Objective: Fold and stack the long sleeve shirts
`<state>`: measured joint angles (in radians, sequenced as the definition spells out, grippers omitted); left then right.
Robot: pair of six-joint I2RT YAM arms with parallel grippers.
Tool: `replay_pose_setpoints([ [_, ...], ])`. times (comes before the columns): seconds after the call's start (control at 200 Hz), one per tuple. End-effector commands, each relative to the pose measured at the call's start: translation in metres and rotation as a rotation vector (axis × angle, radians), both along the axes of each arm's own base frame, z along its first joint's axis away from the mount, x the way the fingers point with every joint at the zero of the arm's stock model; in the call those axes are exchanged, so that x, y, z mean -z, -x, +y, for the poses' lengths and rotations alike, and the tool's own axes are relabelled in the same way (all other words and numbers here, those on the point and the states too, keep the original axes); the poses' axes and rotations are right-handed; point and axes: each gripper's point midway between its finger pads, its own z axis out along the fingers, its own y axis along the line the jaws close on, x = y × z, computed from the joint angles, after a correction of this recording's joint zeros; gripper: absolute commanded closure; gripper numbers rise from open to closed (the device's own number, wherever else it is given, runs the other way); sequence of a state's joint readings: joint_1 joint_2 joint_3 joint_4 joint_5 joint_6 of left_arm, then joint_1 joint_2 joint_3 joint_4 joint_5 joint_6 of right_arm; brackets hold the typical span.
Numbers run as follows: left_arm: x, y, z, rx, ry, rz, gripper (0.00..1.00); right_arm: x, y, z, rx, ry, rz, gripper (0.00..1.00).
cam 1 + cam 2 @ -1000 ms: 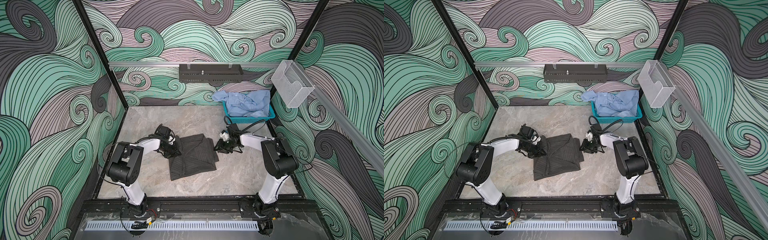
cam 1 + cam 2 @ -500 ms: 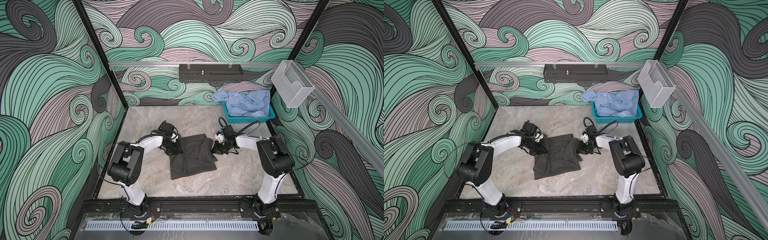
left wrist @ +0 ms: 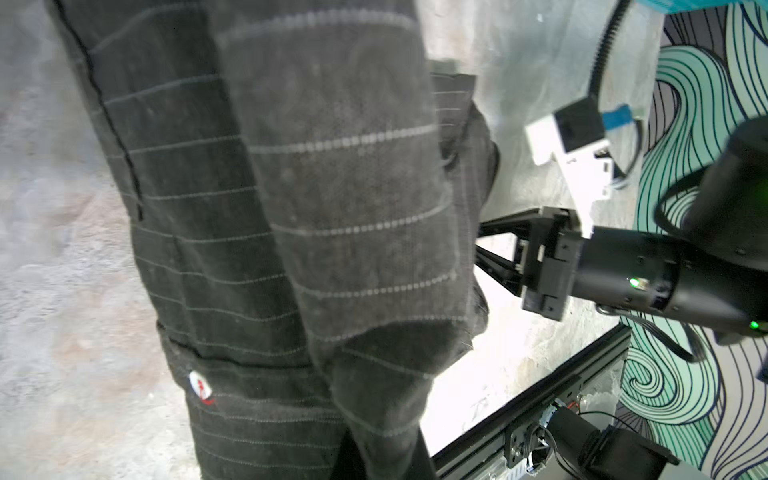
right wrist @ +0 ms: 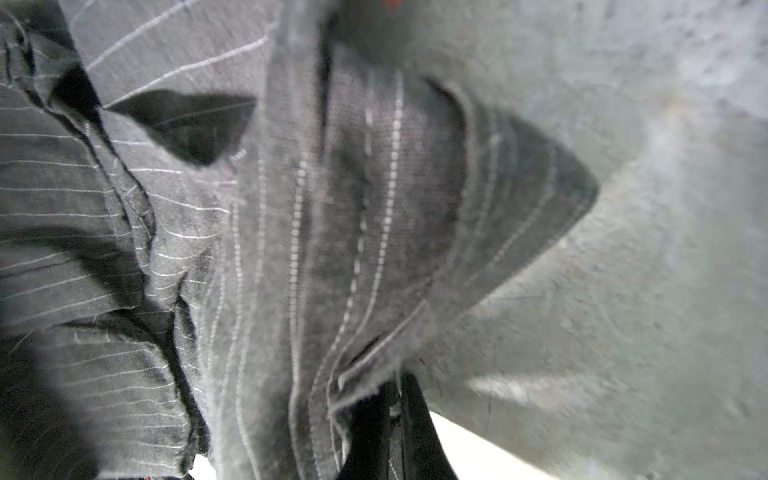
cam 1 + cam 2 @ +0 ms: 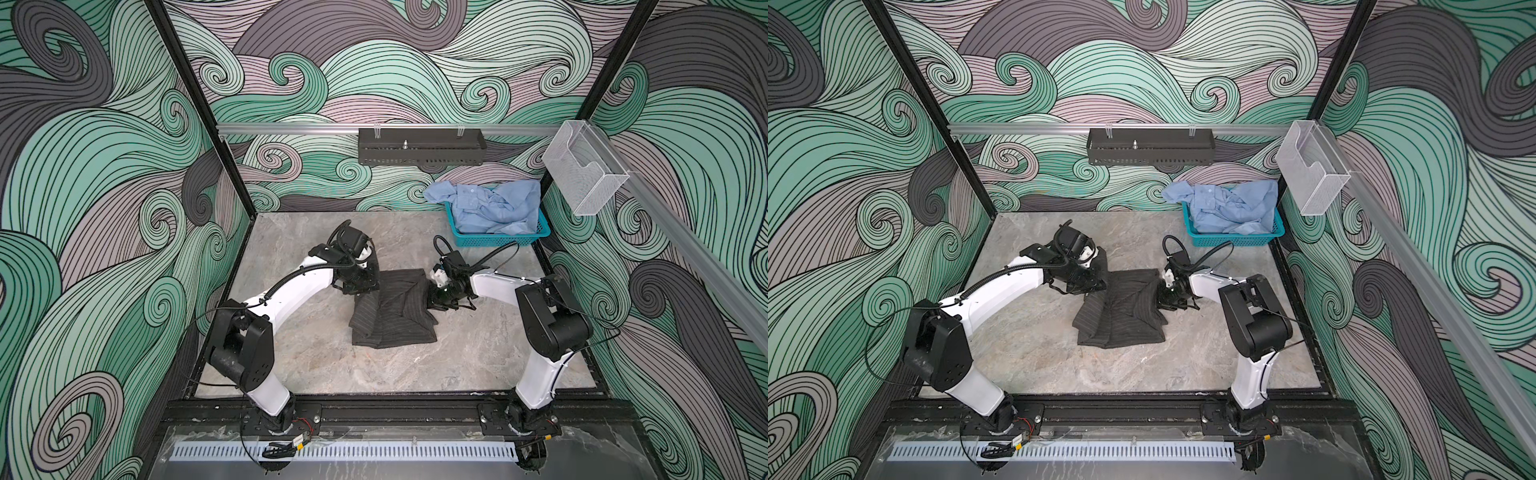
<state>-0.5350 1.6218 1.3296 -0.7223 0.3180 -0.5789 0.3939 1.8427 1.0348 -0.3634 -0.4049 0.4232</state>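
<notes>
**Two-point grip, ready for a fold**

The left hand (image 5: pixel 360 286) clenches the charcoal pinstriped shirt (image 5: pixel 390 322) at its 10 o'clock corner, and the right hand (image 5: pixel 432 297) clenches its 3 o'clock edge; the left has lifted its side, probably to fold it over, while the right stays low. The shirt lies mid-table (image 5: pixel 374 365). The light blue shirt (image 5: pixel 490 208) sits crumpled in the teal mesh basket (image 5: pixel 498 240) at 1 o'clock.

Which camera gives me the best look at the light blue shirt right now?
A top view: the light blue shirt lies crumpled in the teal basket, spilling over its rim, unobstructed. Both top views show it alike. Neither wrist view shows it; both mostly show the pinstriped shirt.
</notes>
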Motion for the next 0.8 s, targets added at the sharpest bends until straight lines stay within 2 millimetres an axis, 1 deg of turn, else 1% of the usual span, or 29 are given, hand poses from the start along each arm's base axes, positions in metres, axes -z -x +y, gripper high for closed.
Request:
replay_pose_setpoints([
  [0.0,-0.001,0.0,-0.02,0.003,-0.022,0.005,1.0,0.02,0.021,-0.022,0.007,0.122,0.082,0.89],
  [0.16,0.009,-0.003,-0.057,0.04,0.0,0.01,1.0,0.019,0.021,-0.021,0.004,0.123,0.081,0.89],
  [0.24,0.021,-0.006,-0.07,0.049,0.002,0.022,1.0,0.018,0.022,-0.022,0.0,0.127,0.077,0.89],
  [0.345,0.044,-0.01,-0.083,0.056,-0.007,0.052,1.0,0.012,0.021,-0.023,0.002,0.128,0.069,0.89],
  [0.46,0.065,-0.015,-0.089,0.049,-0.014,0.069,1.0,0.005,0.021,-0.025,0.006,0.128,0.055,0.88],
  [0.58,0.089,-0.017,-0.09,0.045,-0.033,0.098,1.0,-0.004,0.022,-0.028,0.021,0.12,0.043,0.86],
  [0.69,0.105,-0.016,-0.089,0.042,-0.043,0.123,1.0,-0.014,0.023,-0.035,0.037,0.115,0.034,0.76],
  [0.746,0.108,-0.014,-0.089,0.043,-0.043,0.132,1.0,-0.018,0.024,-0.041,0.052,0.11,0.03,0.72],
  [0.791,0.106,-0.014,-0.089,0.044,-0.038,0.13,1.0,-0.02,0.025,-0.047,0.069,0.106,0.028,0.69],
])
